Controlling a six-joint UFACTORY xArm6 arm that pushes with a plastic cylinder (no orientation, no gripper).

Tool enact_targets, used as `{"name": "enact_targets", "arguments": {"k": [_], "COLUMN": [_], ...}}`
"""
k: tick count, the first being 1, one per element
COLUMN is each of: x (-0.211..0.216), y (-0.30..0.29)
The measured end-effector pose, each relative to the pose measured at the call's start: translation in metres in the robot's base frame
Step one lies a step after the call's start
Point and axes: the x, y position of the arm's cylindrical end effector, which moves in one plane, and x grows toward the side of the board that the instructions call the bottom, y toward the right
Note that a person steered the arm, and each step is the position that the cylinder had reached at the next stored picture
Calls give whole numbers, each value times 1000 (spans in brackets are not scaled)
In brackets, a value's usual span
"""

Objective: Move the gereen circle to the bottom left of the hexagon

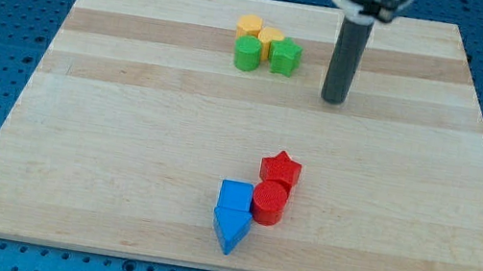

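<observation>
A: Where's the green circle (pixel 248 55)?
B: Top middle of the table (pixel 125 136), touching the yellow hexagon (pixel 250 28) above it. Green star (pixel 285 56) just right of it, another yellow block (pixel 269 41) wedged between.

A: And my tip (pixel 332 99)?
B: Right of that cluster, near the green star, apart from everything. So the circle lies toward the view's left of the tip, star in between.

A: Pincer state?
B: No pincer, just a rod; nothing to open or close.

A: Next move?
B: Probably a nudge leftward; circle sits almost straight below the hexagon.

A: Others?
B: Red star (pixel 281 169), red cylinder (pixel 269 201), two blue blocks (pixel 232 214), bottom middle, well apart.
</observation>
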Motion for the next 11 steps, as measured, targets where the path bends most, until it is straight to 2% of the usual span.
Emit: {"name": "enact_targets", "arguments": {"k": [2,5,8,9,11], "x": [13,-68,-72,-73,-53], "y": [-68,-103,-145,-145,-90]}}
